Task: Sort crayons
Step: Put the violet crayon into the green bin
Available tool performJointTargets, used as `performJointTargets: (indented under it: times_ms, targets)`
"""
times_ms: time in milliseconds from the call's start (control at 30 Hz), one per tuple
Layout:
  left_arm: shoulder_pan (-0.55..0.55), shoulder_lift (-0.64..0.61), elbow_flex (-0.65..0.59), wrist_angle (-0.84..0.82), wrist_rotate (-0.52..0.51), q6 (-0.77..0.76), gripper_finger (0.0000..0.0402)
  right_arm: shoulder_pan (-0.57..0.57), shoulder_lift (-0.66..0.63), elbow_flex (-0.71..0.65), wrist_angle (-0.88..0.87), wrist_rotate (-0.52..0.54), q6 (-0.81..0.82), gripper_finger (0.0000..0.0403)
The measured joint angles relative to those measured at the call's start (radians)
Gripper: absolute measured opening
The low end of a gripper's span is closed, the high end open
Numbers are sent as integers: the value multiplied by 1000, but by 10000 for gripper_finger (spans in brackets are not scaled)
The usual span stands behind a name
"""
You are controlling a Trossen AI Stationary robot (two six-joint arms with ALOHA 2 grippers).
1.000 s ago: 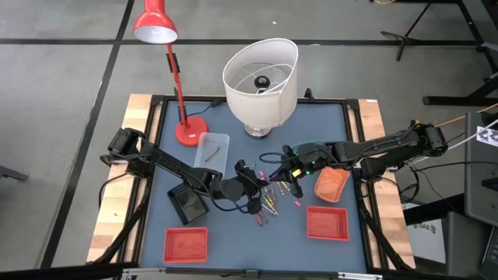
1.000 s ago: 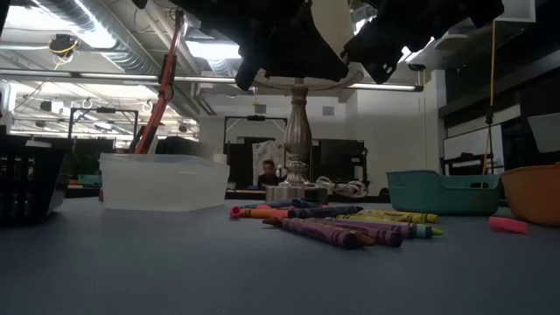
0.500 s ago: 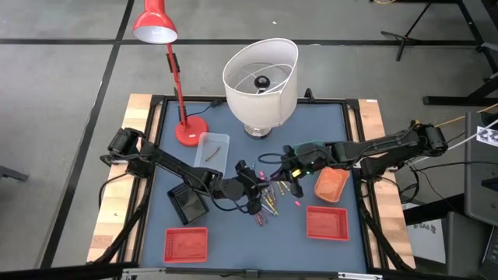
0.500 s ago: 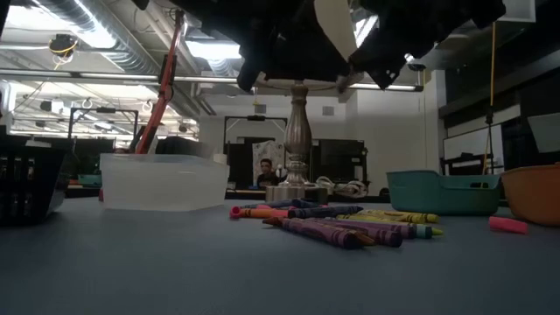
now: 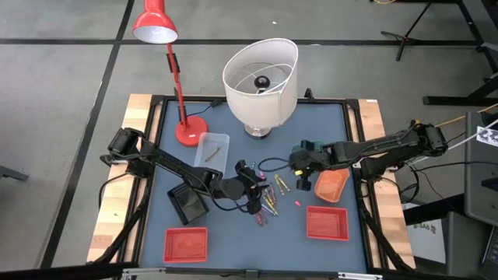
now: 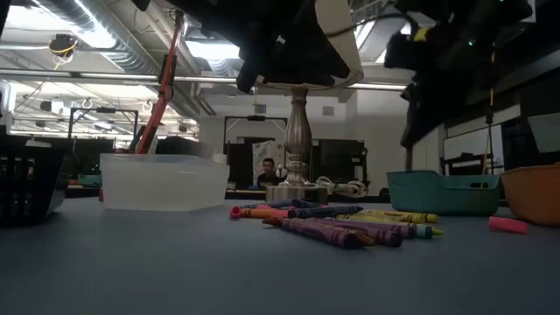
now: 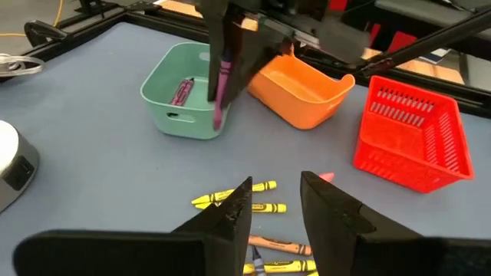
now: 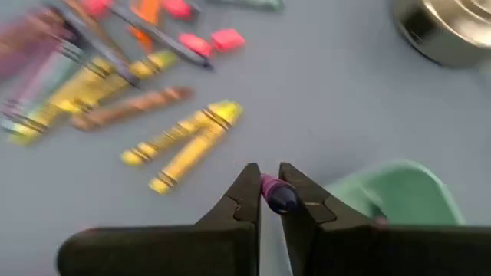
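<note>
Right gripper pinching purple crayon upright, just beside green bin. Left gripper spread, empty, above loose crayons on table.

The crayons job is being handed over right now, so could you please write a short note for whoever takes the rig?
Right tool: shut on a purple crayon, held upright over the teal bin.
Left tool: open, empty, above the crayon pile.
Done: one magenta crayon lies in the teal bin; one stick is in the clear tray.
Left: drop the purple crayon, then sort the pile. Orange bin and red baskets look empty.
</note>
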Motion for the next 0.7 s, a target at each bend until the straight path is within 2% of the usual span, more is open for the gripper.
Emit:
performJointTargets:
  times_ms: [100,267,467,700]
  targets:
    - [0,0,0,-7,0,0,97,0,0,0,-44,47,0,22]
    - [0,0,0,-9,0,0,97,0,0,16,-69,44,0,19]
    - [0,0,0,-9,-1,0,97,0,0,98,-155,51,-27,24]
    - [0,0,0,-9,-1,0,97,0,-1,125,-290,179,-47,25]
